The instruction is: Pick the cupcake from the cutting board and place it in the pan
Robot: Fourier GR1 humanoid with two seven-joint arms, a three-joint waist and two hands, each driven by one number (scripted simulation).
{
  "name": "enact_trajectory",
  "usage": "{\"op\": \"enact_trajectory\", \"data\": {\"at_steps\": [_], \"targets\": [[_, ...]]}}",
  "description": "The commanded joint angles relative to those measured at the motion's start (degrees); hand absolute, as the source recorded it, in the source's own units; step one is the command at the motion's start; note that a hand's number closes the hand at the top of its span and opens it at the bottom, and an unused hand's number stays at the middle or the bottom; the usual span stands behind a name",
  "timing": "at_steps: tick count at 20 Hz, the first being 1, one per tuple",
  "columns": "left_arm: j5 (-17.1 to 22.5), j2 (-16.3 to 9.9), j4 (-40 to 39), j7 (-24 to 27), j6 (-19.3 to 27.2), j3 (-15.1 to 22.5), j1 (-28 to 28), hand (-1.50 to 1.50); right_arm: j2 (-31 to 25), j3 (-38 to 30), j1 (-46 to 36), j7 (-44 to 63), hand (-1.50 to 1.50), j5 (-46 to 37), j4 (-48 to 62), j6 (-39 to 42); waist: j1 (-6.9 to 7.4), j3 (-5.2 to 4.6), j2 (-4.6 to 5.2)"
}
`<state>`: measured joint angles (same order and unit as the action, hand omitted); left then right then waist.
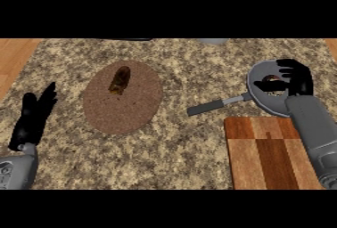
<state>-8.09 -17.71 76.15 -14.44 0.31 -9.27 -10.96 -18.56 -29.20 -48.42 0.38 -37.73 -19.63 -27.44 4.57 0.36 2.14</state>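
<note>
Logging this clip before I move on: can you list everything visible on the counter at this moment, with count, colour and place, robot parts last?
Counter: one, speckled beige stone, fills most of the view; wood strips at the far left and right edges.
Mat: one, brown, oval, left of centre.
Pastry: one, dark brown and long, on the far part of the mat.
Pan: one, grey, at the right; its dark handle points left toward the centre.
Cupcake: one, brown with a pale top, inside the pan, partly hidden by the hand.
Cutting board: one, striped wood, lower right, nothing on its visible part.
Right hand: black, over the pan, fingers spread over the cupcake.
Left hand: black, open, resting at the left edge, fingers up.
</note>
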Motion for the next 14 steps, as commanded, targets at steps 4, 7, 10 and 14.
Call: {"op": "enact_trajectory", "data": {"at_steps": [4, 7, 10, 14], "targets": [[-0.7, 0.55, -1.86, -0.02, 0.36, 0.52, -2.01, 0.0, 2.35, -4.71, -1.04, -8.66, -1.5, 4.5, 2.92, -4.91, -0.03, 0.03, 0.25], [-0.37, 0.95, -1.75, -0.12, 0.3, 0.44, -1.3, 0.0, 2.67, -6.87, -0.74, -14.28, -1.5, 6.62, 1.42, -8.13, 0.24, 0.06, 0.24], [-0.22, -0.31, 0.24, -0.02, -0.32, -0.13, 0.64, 0.0, 1.09, -9.62, -1.13, -17.17, -1.5, 9.22, 1.28, -9.37, 0.28, 0.03, -0.17], [-0.81, 2.21, -0.09, 0.9, 1.87, 0.4, 1.27, 0.0, -2.19, -13.1, -1.95, -18.94, -1.5, 12.86, 1.33, -8.71, -1.29, -0.1, -0.74]]}}
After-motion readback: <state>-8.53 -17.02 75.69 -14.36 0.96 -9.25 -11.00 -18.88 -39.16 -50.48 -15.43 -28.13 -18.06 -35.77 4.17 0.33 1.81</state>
